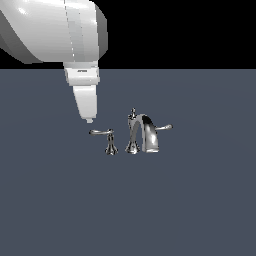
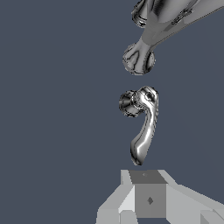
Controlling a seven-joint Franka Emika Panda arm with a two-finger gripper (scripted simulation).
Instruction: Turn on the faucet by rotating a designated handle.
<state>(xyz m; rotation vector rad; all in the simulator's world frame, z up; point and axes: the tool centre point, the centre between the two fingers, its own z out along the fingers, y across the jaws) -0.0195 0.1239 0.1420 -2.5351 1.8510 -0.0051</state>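
Hanging above the flat grey-blue surface (image 1: 50, 210), the white arm's end effector (image 1: 89, 119) points down, its tip just clear of the free end of the slim chrome lever handle (image 1: 101, 132), likely positioned to push it round. Finger spacing cannot be told. The shiny arched-spout faucet (image 1: 145, 134) stands just beside.

A slim, curved chrome lever handle (image 2: 144, 127) on a small round pedestal lies on a plain slate-grey worktop (image 2: 57, 109). Beyond it sits the shiny chrome faucet (image 2: 151, 39). The grey gripper (image 2: 148, 197) sits just short of the lever's tip.
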